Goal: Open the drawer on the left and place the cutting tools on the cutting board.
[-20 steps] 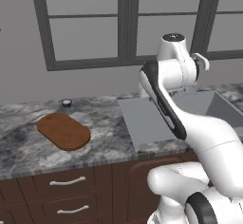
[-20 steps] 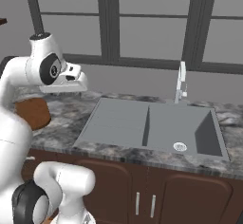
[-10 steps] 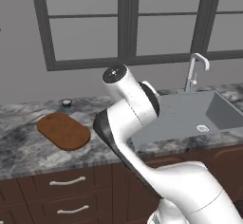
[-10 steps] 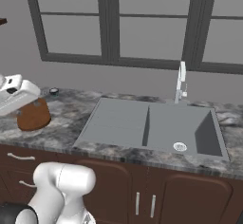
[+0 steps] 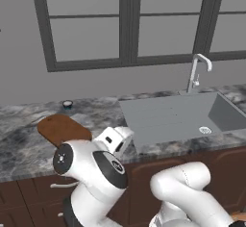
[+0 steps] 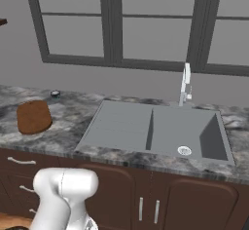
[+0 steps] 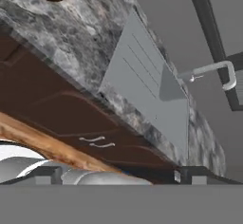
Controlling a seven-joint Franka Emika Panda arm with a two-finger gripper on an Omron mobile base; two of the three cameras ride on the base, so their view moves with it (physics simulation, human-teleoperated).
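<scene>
Looking at the cutting board (image 5: 63, 128): we see it flat on the grey marbled tabletop (image 5: 19, 144), left of the sink (image 5: 168, 118), nothing lying on it. A small dark cup (image 5: 67, 104) sits just beyond its far end, near the wall. From the right base camera we see the board (image 6: 33, 116) at the far left, with closed dark-brown drawers (image 6: 14, 163) below it, curved silver handles on their fronts. We see no cutting tools out on the tabletop. The faucet (image 5: 197, 72) stands at the far edge of the sink. Our arm reaches up in front of the drawers, with the hand above the tabletop edge. The hand (image 7: 114, 174) has its fingers spread wide apart with nothing between them, its camera rolled, looking along the cabinet doors (image 7: 71, 118) toward the sink.
</scene>
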